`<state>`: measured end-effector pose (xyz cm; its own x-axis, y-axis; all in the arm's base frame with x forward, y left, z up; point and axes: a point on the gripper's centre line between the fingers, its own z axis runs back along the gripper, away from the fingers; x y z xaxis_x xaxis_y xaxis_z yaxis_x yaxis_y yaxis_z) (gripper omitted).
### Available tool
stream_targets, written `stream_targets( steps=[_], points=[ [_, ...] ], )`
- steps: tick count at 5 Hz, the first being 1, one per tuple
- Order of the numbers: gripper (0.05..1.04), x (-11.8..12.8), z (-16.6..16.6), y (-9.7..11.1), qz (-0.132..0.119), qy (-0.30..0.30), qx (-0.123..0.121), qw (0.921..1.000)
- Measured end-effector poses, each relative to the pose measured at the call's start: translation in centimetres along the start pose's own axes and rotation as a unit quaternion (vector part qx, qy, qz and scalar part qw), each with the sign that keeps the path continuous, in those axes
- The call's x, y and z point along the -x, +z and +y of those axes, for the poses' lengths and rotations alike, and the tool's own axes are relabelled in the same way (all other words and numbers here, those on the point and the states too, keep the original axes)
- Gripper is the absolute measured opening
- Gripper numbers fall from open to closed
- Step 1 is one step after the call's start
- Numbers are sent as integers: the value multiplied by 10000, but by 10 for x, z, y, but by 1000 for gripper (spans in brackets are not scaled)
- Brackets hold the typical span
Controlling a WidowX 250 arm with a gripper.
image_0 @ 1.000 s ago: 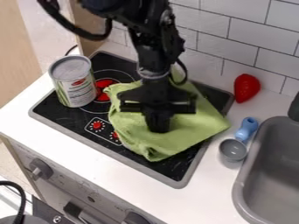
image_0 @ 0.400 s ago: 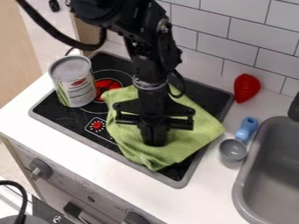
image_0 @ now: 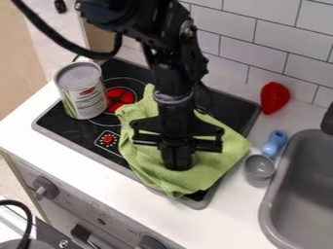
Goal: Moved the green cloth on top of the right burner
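White tiles back a white worktop [image_0: 78,177], and a black stove top [image_0: 55,116] with a grey rim is set into it. Taking twelve o'clock as the top of the view and the hand [image_0: 177,164] as the centre, the robot arm comes down from twelve, its upper part cut off by the edge. The hand's tip meets the bunched green cloth [image_0: 218,146], but I can't tell whether the closed fingers are gripping the fabric. The cloth lies in folds over the right part of the stove top, hiding any burner under it, and spreads over the rim towards three and six o'clock. A red burner [image_0: 118,96] shows at eleven, partly behind the can [image_0: 81,92], which stands upright at the stove's left edge; its grey top conceals the contents, and its label is too small to read. Towards three is a small grey cup [image_0: 259,167] with a blue handle [image_0: 277,140], its bowl facing up. Beyond it, the grey sink [image_0: 302,180] is cut off by the right edge, as is the black tap [image_0: 328,120] towards two. A red strawberry [image_0: 275,97] sits towards two.
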<state>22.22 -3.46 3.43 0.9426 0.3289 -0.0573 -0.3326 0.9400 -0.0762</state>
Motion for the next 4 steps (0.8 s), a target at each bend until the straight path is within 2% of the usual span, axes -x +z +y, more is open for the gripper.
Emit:
stream_targets(
  steps=[1,2,3,4],
  points=[
    [52,-1,0,4,-116,109,-60,9999],
    [52,-21,6,13,-452,457,-41,9979],
    [53,-42,13,16,-562,680,-65,9961],
    [53,-55,20,22,-776,824,-38,9936]
  ],
)
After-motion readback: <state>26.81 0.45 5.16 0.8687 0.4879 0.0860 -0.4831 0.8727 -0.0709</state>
